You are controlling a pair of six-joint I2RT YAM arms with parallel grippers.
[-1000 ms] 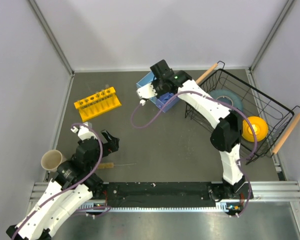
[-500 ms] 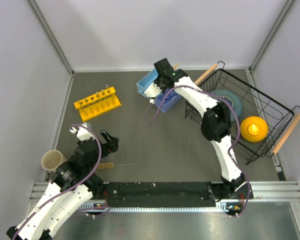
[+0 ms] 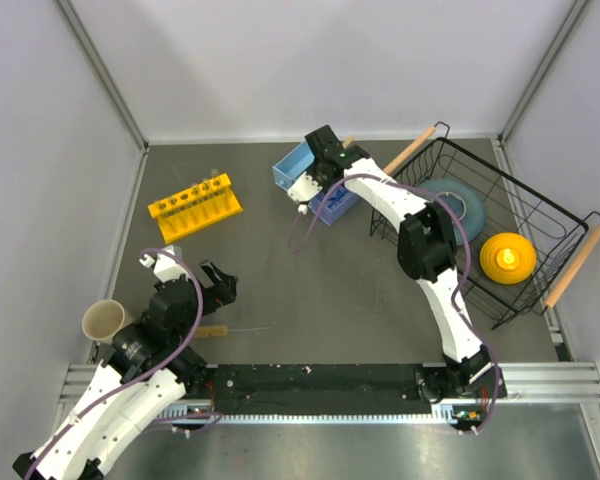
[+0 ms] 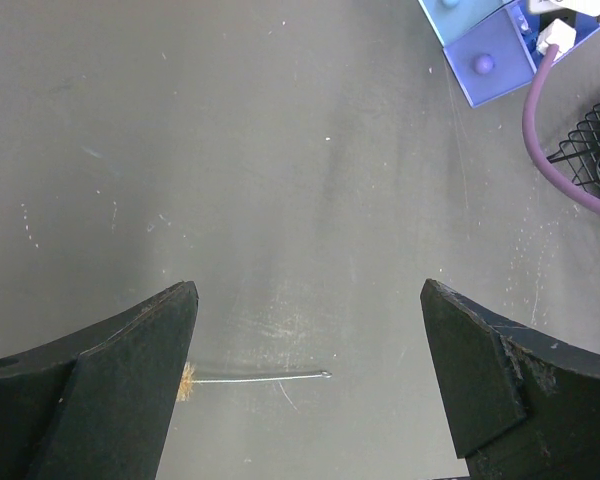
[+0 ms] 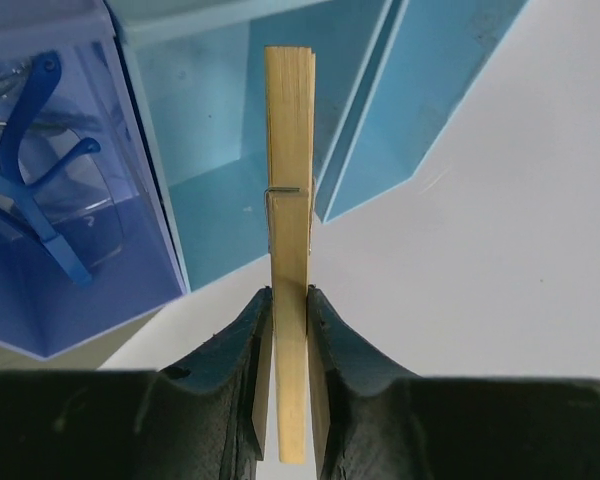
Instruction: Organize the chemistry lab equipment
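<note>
My right gripper [image 5: 290, 295] is shut on the short flat wooden stick [image 5: 290, 200], held upright over the light blue compartment of a blue box [image 5: 220, 120]. The blue-framed safety glasses [image 5: 40, 160] lie in the box's darker blue compartment. In the top view the right gripper [image 3: 325, 152] hangs over that box [image 3: 302, 165]. My left gripper [image 4: 308, 300] is open and empty above the wire-handled brush [image 4: 260, 377], which lies flat on the table [image 3: 230, 330]. Thin glass tubes [image 3: 215, 180] stand in a yellow rack [image 3: 195, 205].
A black wire basket [image 3: 540, 205] with wooden handles stands at the right and holds a grey-blue plate [image 3: 468, 205] and a yellow bowl [image 3: 507, 257]. A tan cup [image 3: 105, 320] sits by the left arm. A purple cable [image 4: 540, 140] loops near the box.
The right gripper has shifted slightly left and turned over the blue box, still holding the stick. The left arm has barely moved.
</note>
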